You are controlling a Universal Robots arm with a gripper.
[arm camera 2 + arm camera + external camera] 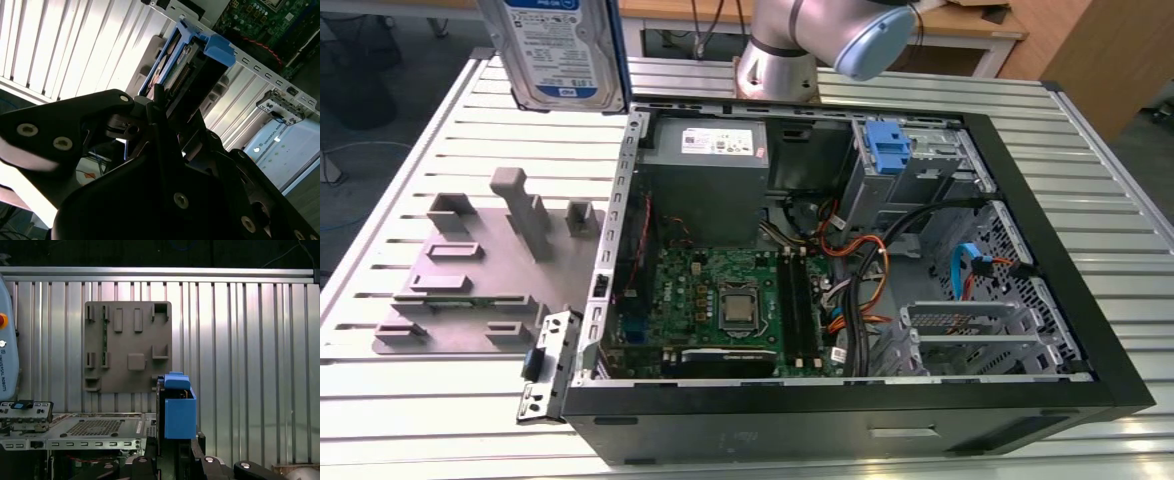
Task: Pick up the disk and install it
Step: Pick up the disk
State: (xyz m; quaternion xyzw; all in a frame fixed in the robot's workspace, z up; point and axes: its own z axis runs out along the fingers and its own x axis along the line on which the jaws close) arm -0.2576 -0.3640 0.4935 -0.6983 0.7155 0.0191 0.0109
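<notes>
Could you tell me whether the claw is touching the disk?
Touching: in the second wrist view the claw is clamped on the disk, which juts out from its grip.

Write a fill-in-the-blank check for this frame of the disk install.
1. The disk, clamped in the gripper, has ____ plastic rails along its sides.
2. Its label is blue and ____.
3. The grey fixture plate lies at the exterior view's ____ of the open computer case.
Missing words: blue; white; left.
</notes>
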